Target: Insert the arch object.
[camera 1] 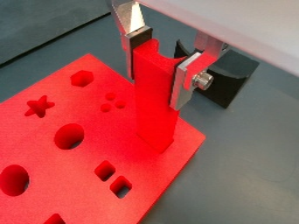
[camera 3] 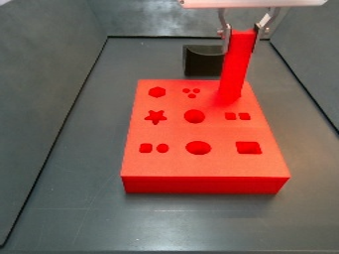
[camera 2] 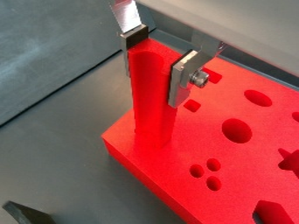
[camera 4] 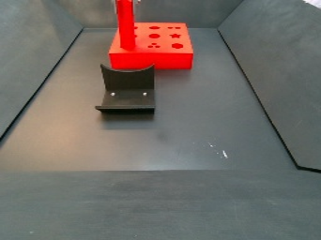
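The arch object (camera 1: 155, 96) is a long bright red bar with a curved notch in its top end. It stands nearly upright, leaning a little in a side view (camera 3: 233, 69). My gripper (camera 1: 162, 59) is shut on its upper end, one silver finger on each side, as both wrist views show (camera 2: 162, 57). The bar's lower end meets the flat red board (camera 1: 70, 166) near a corner of it (camera 3: 223, 102). I cannot tell whether that end sits in a hole. In a side view (camera 4: 124, 21) the bar shows but most of the gripper is out of frame.
The board (camera 3: 199, 177) carries several shaped holes: star, hexagon, circles, squares. The dark fixture (camera 4: 127, 89) stands on the grey floor just beside the board, behind the bar in a side view (camera 3: 203, 58). Dark walls enclose the floor.
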{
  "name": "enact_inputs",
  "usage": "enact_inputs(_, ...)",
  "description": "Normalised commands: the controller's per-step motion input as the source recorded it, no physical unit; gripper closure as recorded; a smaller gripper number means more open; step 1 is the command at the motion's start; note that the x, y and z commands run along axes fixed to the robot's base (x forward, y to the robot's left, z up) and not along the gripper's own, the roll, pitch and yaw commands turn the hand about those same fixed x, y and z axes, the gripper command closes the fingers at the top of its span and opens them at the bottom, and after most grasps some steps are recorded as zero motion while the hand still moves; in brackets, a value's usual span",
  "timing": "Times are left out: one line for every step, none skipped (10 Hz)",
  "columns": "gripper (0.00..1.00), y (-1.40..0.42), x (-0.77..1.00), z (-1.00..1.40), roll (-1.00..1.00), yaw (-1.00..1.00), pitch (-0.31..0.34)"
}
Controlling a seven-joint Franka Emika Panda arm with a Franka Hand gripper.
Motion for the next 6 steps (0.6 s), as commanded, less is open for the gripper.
enact_inputs(1.00, 0.00, 0.00, -0.48, 0.04, 0.08, -0.027)
enact_inputs(1.00, -0.03, -0.03, -0.58, 0.15, 0.09, -0.034)
enact_inputs(1.00, -0.02, -0.07, -0.63, 0.23, 0.07, -0.049)
enact_inputs(1.00, 0.00, 0.00, -0.67, 0.16, 0.07, -0.039)
enact_inputs(1.00, 0.00, 0.00, -0.57, 0.07, 0.07, -0.030)
enact_inputs(1.00, 0.00, 0.00, -0.07, -0.05, 0.00, 0.000)
